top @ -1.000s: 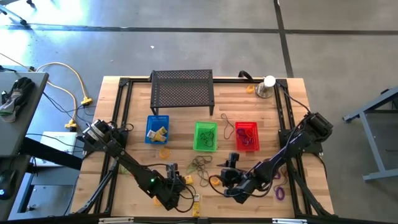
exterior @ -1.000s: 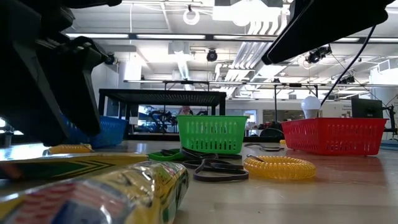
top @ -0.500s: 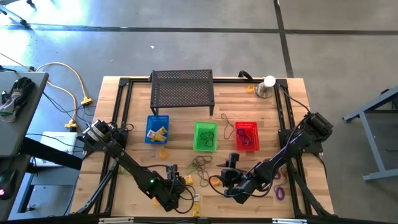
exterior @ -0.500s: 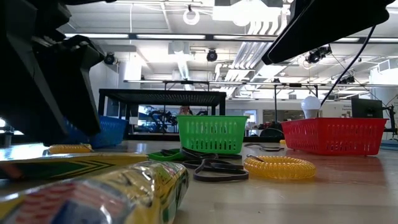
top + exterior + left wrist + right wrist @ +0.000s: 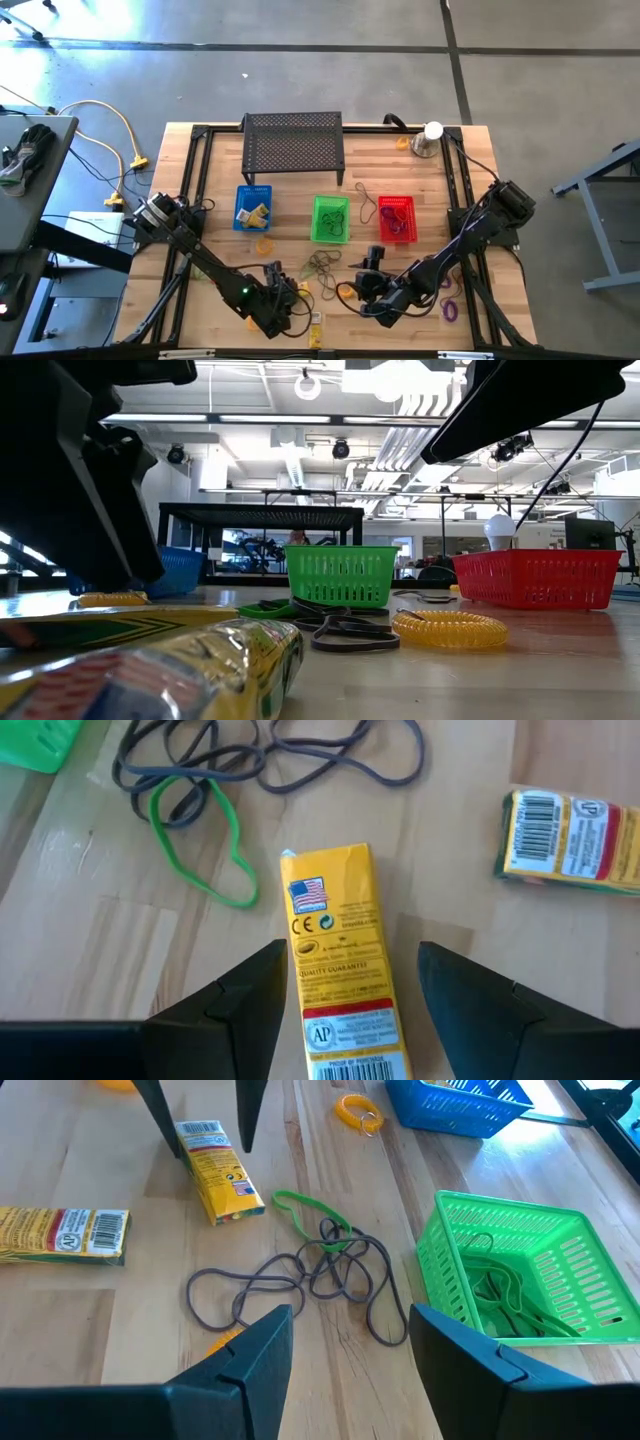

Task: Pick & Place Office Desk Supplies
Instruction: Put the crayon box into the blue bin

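A yellow crayon box (image 5: 340, 960) lies flat on the wooden table, and my left gripper (image 5: 350, 948) stands open over its near end with one finger on each side. The right wrist view shows the same box (image 5: 218, 1172) below those fingers (image 5: 160, 1110). A second yellow packet (image 5: 570, 835) lies beside it. Past the box lie a green loop (image 5: 200, 850) and a tangle of dark loops (image 5: 300, 1280). My right gripper (image 5: 350, 1320) hangs open above the dark loops, next to the green basket (image 5: 500, 1280), with nothing between its fingers.
Blue (image 5: 253, 208), green (image 5: 331, 218) and red (image 5: 396, 218) baskets stand in a row mid-table. A black mesh shelf (image 5: 294, 145) and a silver cup with a white ball (image 5: 430, 140) stand at the far edge. Purple loops (image 5: 450, 305) lie near right; a yellow coil (image 5: 450, 628) lies near the front.
My left gripper has rolled a little about the line it points along, staying in place over the crayon box. The box and the loops have not moved.
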`<action>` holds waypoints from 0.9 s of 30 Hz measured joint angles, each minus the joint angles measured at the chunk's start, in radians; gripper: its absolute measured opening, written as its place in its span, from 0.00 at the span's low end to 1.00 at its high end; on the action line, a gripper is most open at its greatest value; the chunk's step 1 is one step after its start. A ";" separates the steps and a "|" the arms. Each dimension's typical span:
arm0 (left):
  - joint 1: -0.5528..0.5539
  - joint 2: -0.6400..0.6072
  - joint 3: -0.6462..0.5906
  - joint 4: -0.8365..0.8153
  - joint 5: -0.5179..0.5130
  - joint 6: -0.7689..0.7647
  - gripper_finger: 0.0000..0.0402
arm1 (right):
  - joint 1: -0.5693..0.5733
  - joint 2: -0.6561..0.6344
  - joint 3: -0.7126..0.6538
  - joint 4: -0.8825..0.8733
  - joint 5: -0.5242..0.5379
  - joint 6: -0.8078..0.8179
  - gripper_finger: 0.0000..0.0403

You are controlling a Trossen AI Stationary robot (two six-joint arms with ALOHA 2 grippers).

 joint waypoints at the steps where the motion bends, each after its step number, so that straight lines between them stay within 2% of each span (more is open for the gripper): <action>1: 0.000 0.000 0.000 0.000 0.000 0.001 0.54 | 0.000 0.000 0.000 0.000 0.000 0.000 0.47; 10: 0.001 0.000 0.000 0.000 0.000 -0.079 0.54 | 0.000 0.000 0.000 0.000 0.000 0.000 0.47; 27: 0.001 0.031 -0.001 0.000 0.006 -0.076 0.54 | -0.002 0.000 0.000 0.015 0.000 0.001 0.47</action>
